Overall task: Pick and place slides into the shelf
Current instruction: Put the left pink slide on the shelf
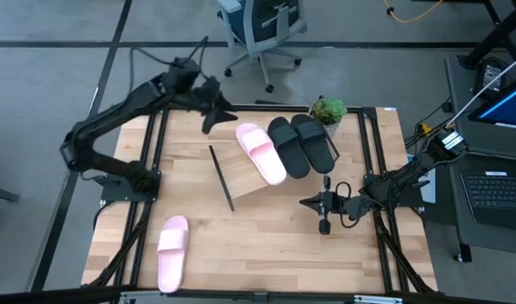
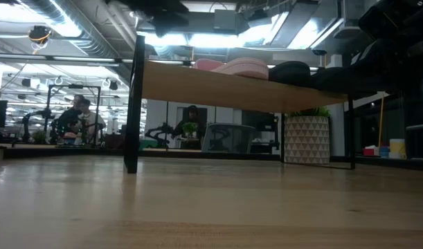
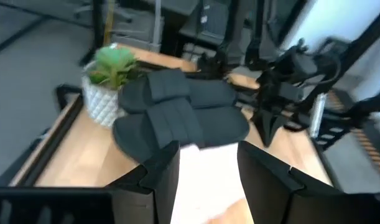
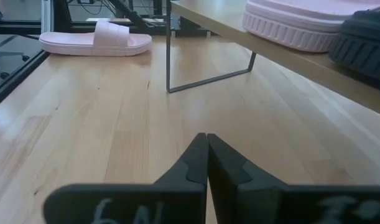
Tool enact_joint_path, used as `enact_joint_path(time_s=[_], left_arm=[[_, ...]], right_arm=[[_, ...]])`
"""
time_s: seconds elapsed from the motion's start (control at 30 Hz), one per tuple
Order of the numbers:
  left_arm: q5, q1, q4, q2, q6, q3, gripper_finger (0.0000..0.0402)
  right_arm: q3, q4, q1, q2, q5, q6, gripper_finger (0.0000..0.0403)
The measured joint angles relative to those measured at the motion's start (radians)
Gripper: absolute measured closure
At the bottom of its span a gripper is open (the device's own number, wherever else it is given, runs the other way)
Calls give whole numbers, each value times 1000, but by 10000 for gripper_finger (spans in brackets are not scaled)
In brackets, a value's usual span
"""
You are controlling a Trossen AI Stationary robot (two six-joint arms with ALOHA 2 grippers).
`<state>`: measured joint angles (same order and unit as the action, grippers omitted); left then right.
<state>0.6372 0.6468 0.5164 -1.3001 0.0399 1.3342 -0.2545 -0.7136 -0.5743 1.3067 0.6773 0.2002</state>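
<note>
On the slanted shelf [image 1: 241,173], one pink slide [image 1: 261,153] beside two black slides [image 1: 301,143], left gripper [image 1: 219,112] spread above them, right gripper [image 1: 312,203] clenched empty, second pink slide [image 1: 172,251] on the table [image 1: 266,245].

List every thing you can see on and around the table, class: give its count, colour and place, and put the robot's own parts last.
Slides on the shelf: three, one light pink and two matte black, side by side.
Slide off the shelf: one, light pink, flat on the table near its front-left corner.
Shelf: one, light wood with thin black rods, slanted, mid-table.
Potted plant: one, green in a white patterned pot, at the table's far edge behind the black slides.
Office chair: one, blue-grey, on the floor beyond the table.
Laptop: one, dark, right of the table.
People: several, seated far off in the room.
Left gripper: one, dark, open, above the shelf's far end.
Right gripper: one, dark, shut, low over the table right of the shelf.
</note>
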Motion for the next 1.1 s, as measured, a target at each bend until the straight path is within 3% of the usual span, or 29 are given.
enact_joint_path(time_s=[0.13, 0.27, 0.47, 0.53, 0.63, 0.87, 1.1], left_arm=[[-149, -103, 146, 103, 16, -3, 249], [-274, -257, 181, 204, -26, -69, 249], [-459, -547, 179, 332, -225, -224, 249], [-569, -677, 182, 355, -300, -273, 249], [-727, -856, 184, 368, -406, -318, 249], [-940, -1182, 181, 330, -601, -330, 249], [-995, -1354, 180, 257, -816, -330, 249]], right_arm=[[0, -2, 0, 0, 1, -12, 396], [0, -33, 0, 0, 1, -49, 396], [0, -68, 0, 0, 1, -75, 396], [0, -67, 0, 0, 1, -76, 396], [0, -67, 0, 0, 1, -76, 396], [0, -68, 0, 0, 1, -75, 396], [0, -71, 0, 0, 1, -74, 396]])
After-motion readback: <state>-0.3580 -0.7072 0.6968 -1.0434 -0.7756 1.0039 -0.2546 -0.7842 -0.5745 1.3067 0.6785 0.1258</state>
